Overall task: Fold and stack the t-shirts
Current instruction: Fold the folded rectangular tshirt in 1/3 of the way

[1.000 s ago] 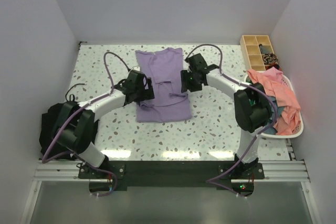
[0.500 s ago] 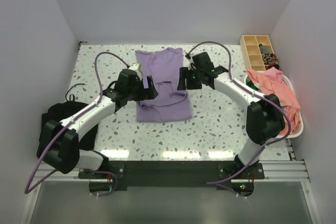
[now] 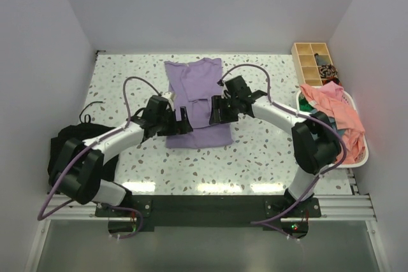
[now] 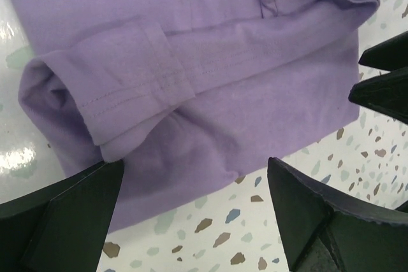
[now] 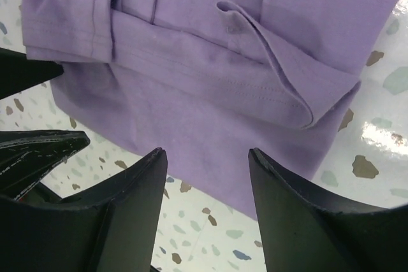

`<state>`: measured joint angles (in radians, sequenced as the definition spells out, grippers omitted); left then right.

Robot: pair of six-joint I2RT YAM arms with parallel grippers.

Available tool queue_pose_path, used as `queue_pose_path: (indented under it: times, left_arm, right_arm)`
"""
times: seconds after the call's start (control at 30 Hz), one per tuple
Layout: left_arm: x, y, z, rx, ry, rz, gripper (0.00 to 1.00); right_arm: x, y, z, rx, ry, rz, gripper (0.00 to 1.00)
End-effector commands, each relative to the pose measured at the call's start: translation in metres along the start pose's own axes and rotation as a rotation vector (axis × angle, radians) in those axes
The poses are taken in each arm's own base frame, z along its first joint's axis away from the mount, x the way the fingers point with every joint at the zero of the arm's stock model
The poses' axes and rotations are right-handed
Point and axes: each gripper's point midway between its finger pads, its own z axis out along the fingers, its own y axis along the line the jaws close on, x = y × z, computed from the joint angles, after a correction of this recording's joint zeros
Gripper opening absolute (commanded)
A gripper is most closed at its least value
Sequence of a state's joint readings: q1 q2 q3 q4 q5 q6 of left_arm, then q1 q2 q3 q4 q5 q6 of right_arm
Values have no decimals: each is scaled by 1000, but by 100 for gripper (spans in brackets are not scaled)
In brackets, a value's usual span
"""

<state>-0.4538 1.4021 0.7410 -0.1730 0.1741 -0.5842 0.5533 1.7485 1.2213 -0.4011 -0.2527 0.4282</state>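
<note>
A lavender-purple t-shirt [image 3: 196, 87] lies on the speckled table with both sleeves folded in over its body. My left gripper [image 3: 183, 122] hangs open over its near left part. My right gripper [image 3: 215, 111] hangs open over its near right part. The left wrist view shows the shirt [image 4: 210, 62], its folded left sleeve and its near hem between my open fingers [image 4: 60, 221]. The right wrist view shows the shirt [image 5: 210, 55], its folded right sleeve and the left gripper's fingertips at the left edge. Salmon-pink and teal shirts [image 3: 335, 116] lie heaped in the basket.
A white basket [image 3: 357, 160] stands at the right edge. A wooden compartment tray [image 3: 313, 60] sits at the back right. A black fabric bundle [image 3: 60, 148] lies at the left edge. White walls enclose the table on three sides.
Both grippers have moved nearer along the shirt toward its near hem. The shirt's lower part looks about as long as before.
</note>
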Motion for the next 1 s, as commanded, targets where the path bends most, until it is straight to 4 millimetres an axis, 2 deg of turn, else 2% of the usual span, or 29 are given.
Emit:
queue_pose_path:
  times: [0.0,0.07,0.17,0.23,0.43,0.47,0.6,0.63,0.77,0.83,0.97]
  left_arm:
    - [-47,-16,16,25,-116,10,100]
    - [-57,-20,21,32,-128,14,100]
    - [-58,-18,31,19,-114,20,100]
    - [-60,-14,35,-3,-117,26,100]
    - [-85,2,42,-71,-169,57,100]
    - [-94,2,41,-73,-189,64,100]
    - [-109,18,50,-108,-213,64,100]
    - [-122,19,49,-102,-253,67,100]
    - [-139,26,53,-91,-290,83,100]
    - [-146,31,57,-99,-299,96,100]
    - [-151,35,50,-122,-320,107,100]
  right_arm:
    - [-19,1,14,3,-25,-11,58]
    - [-24,2,16,11,-28,-14,58]
    - [-30,1,18,18,-37,-15,58]
    - [-31,-1,21,24,-35,-16,58]
    - [-42,-8,30,61,-51,-38,58]
    - [-46,-9,34,65,-53,-42,58]
    - [-57,-20,45,98,-62,-45,58]
    - [-62,-25,46,121,-76,-55,58]
    - [-87,-38,55,163,-131,-61,58]
    - [-93,-53,63,192,-130,-47,57]
    - [-116,-59,57,194,-184,-32,57]
